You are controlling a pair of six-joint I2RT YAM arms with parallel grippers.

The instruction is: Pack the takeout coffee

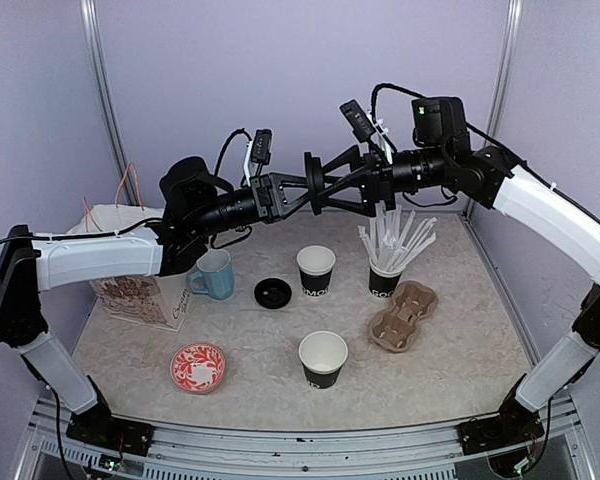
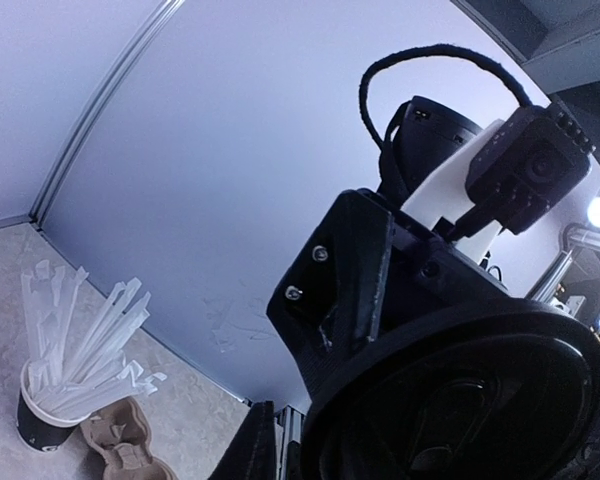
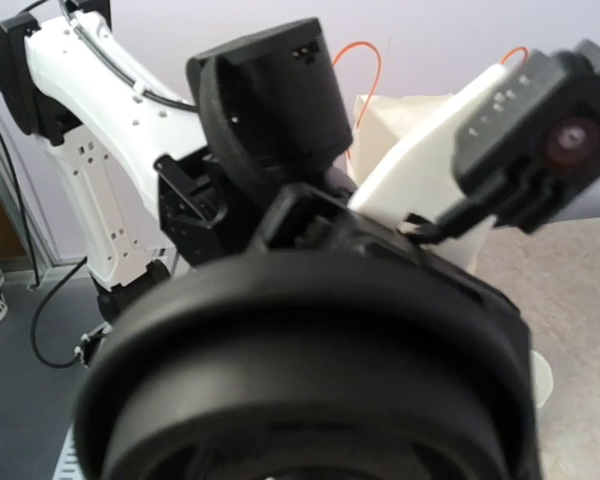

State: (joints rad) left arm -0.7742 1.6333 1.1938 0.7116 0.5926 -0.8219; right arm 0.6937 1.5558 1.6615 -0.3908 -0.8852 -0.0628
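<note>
Packing is only just under way. Both cups are open. The far cup [image 1: 316, 268] stands in the middle of the table and the near cup [image 1: 323, 358] in front of it. I cannot tell which one is the coffee to pack. Neither sits in the cardboard cup tray [image 1: 403, 315] or in the paper bag [image 1: 130, 275] on the left.

One black lid [image 1: 313, 183] is up in the air between the two claws. A second lid [image 1: 273, 292] lies flat, just left of the far cup. The left claw [image 1: 298, 187] looks nearly closed at the lid's edge, and the right claw [image 1: 332, 185] spreads wide around it. Which one truly grips it, I cannot tell.

Left to do, I think: lid on, then cup packed.

The back wall [image 1: 280, 70] is close behind the claws. The straws [image 1: 395, 235] poke up just under the right one. Bare table [image 1: 460, 370] lies open on the near right.
</note>
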